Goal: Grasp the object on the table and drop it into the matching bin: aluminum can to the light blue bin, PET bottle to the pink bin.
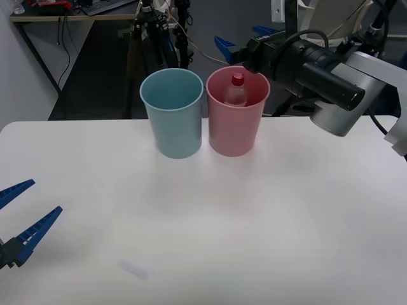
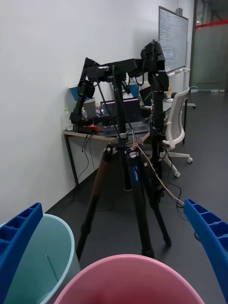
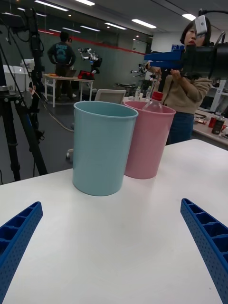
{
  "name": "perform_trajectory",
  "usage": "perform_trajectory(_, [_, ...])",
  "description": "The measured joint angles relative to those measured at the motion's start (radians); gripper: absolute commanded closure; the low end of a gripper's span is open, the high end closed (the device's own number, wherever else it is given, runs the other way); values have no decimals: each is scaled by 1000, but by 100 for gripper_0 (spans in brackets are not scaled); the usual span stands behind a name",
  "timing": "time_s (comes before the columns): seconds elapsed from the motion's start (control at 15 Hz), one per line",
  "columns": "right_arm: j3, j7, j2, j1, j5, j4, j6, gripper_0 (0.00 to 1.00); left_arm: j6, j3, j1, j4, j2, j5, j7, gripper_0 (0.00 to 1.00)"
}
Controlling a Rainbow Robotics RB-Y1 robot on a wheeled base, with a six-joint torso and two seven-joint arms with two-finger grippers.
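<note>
**Bottle inside the pink bin, both end effectors open**

While the PET bottle (image 1: pixel 235 93) stands inside the pink bin (image 1: pixel 234 130), its red cap and clear shoulders show just above the rolled rim, toward the bin's far side. From the left wrist view the red cap (image 3: pixel 156 96) also pokes up over the pink rim.

Just left of the pink bin stands the light blue bin (image 1: pixel 173 124); the two are side by side, and whether they touch cannot be told. Both sit upright near the far edge of the white surface (image 1: pixel 210 216).

Above and behind the pink bin hangs the right end effector (image 1: pixel 245 39), its blue ribbed fingers spread apart and holding nothing; its black wrist and grey arm reach in from the right. In the right wrist view, one finger (image 2: pixel 213 244) shows at each lower corner, with the pink rim (image 2: pixel 128 278) between them and the light blue bin (image 2: pixel 45 266) beside it.

Low at the near left, well apart from the bins, rests the left end effector (image 1: pixel 22 216), fingers likewise spread and empty above the surface.
</note>
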Motion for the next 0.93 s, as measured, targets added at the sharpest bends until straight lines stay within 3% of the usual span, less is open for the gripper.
perform_trajectory(0.6, [-6, -6, -1, 1, 5, -7, 0, 0, 0, 0, 0, 0, 0, 0, 0, 0])
perform_trajectory(0.93, [-64, -13, -94, 91, -1, -156, 0, 0, 0, 0, 0, 0, 0, 0, 0, 0])
